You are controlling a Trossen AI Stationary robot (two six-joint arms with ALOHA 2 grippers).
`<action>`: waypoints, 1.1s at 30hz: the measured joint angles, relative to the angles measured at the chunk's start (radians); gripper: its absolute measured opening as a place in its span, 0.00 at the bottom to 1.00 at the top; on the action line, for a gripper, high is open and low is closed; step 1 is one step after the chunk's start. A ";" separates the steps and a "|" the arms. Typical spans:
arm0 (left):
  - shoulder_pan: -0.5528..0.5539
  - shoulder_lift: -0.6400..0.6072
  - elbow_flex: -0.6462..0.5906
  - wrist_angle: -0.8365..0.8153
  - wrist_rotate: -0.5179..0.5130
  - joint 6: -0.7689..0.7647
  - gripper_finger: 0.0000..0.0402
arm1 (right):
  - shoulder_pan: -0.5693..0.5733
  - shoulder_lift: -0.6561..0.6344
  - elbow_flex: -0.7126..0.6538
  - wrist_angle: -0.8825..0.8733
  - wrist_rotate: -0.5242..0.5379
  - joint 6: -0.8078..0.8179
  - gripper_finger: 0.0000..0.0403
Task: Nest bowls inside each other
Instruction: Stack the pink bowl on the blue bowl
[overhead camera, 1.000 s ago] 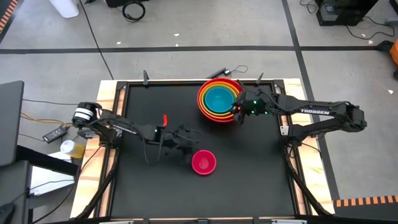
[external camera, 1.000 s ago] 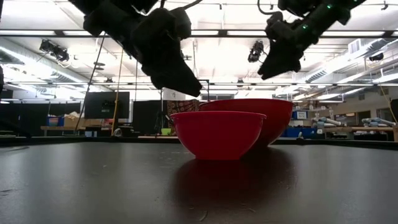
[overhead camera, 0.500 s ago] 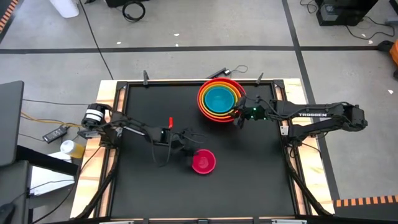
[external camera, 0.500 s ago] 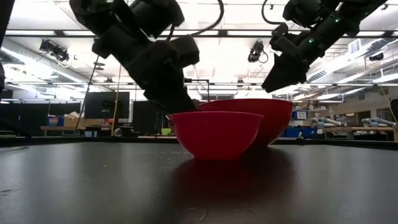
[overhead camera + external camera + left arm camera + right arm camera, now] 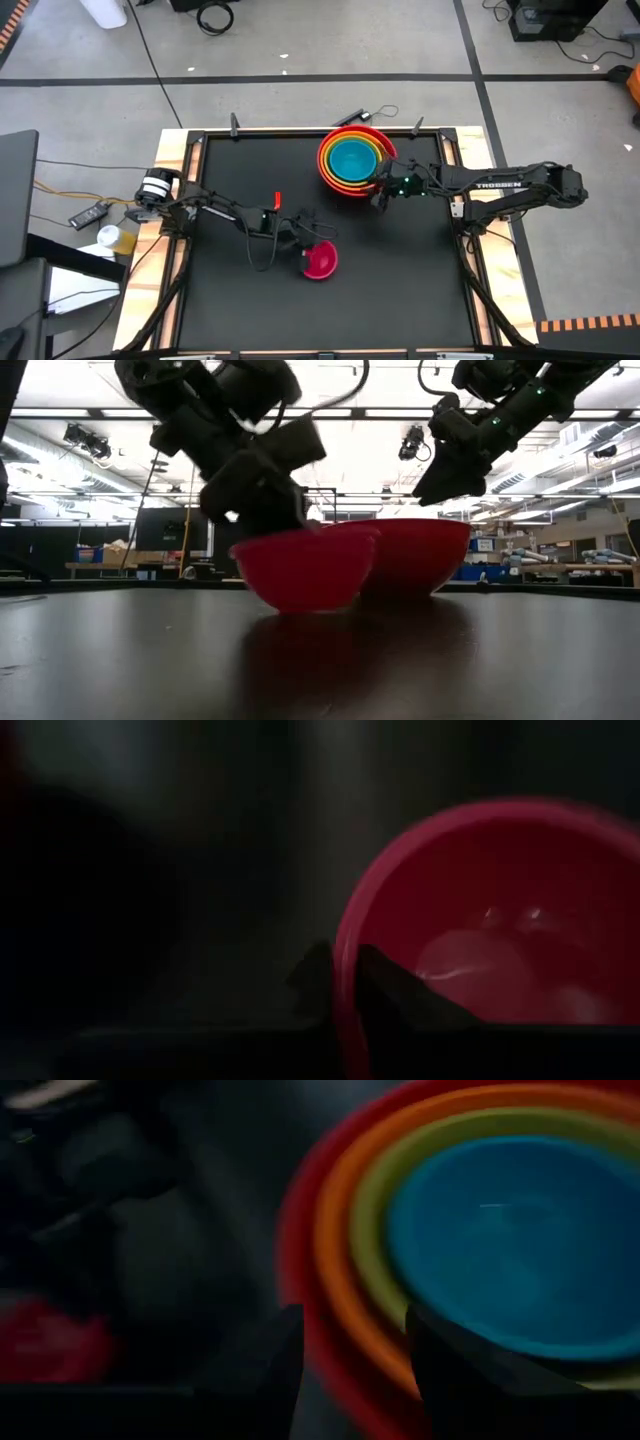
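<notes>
The magenta-pink bowl (image 5: 321, 261) sits tilted near the table's middle, also seen in the low view (image 5: 300, 568) and the left wrist view (image 5: 500, 920). My left gripper (image 5: 303, 248) is shut on its rim. The red bowl (image 5: 352, 135) stands at the far middle. The orange bowl (image 5: 331, 172), yellow-green bowl (image 5: 352, 184) and blue bowl (image 5: 351, 160) are nested inside it. My right gripper (image 5: 381, 196) hangs open just above the stack's near right rim (image 5: 340, 1370). Its fingers stand on either side of the rim without touching it. My left gripper has the pink bowl's rim (image 5: 345, 955) on the bowl's left side, one finger (image 5: 390, 988) inside the bowl and one (image 5: 312, 978) outside. The fingers slant down from the table's left. The bowl is tipped; I cannot tell whether its underside (image 5: 300, 605) is clear of the table.
The black table top (image 5: 400, 290) has free room across its near half and right side. A wooden frame (image 5: 176, 160) borders it. Cables and a bottle (image 5: 118, 236) lie off the table at the left.
My left gripper has gone down onto the pink bowl's left rim and shut on it. The bowl has tipped and shifted a little toward the table's left. My right gripper has sunk slightly toward the near right rim of the stack and stays open.
</notes>
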 joint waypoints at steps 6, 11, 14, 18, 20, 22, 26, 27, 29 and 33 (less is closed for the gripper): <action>-0.022 -0.001 0.092 -0.047 -0.335 0.061 0.06 | 0.095 0.058 0.000 0.152 -0.170 0.007 0.46; -0.030 -0.002 0.169 -0.093 -0.433 0.095 0.07 | 0.195 0.127 0.011 0.224 -0.083 -0.067 0.46; -0.029 -0.001 0.206 -0.131 -0.439 0.088 0.05 | 0.239 0.173 0.035 0.216 -0.001 -0.106 0.46; -0.026 -0.001 0.224 -0.146 -0.492 0.051 0.05 | 0.283 0.215 0.068 0.196 0.092 -0.155 0.46; -0.026 -0.001 0.234 -0.153 -0.519 0.043 0.05 | 0.297 0.228 0.083 0.181 0.113 -0.163 0.46; -0.026 -0.002 0.240 -0.157 -0.535 0.040 0.05 | 0.306 0.239 0.100 0.161 0.146 -0.160 0.46; -0.025 -0.001 0.256 -0.165 -0.541 0.037 0.06 | 0.306 0.270 0.123 0.107 0.241 -0.152 0.44; -0.024 -0.001 0.260 -0.162 -0.541 0.033 0.06 | 0.306 0.277 0.128 0.093 0.264 -0.152 0.42; -0.024 -0.001 0.267 -0.163 -0.542 0.025 0.06 | 0.308 0.294 0.144 0.058 0.273 -0.154 0.35; -0.025 0.000 0.276 -0.141 -0.537 -0.030 0.10 | 0.302 0.316 0.186 -0.020 0.295 -0.173 0.09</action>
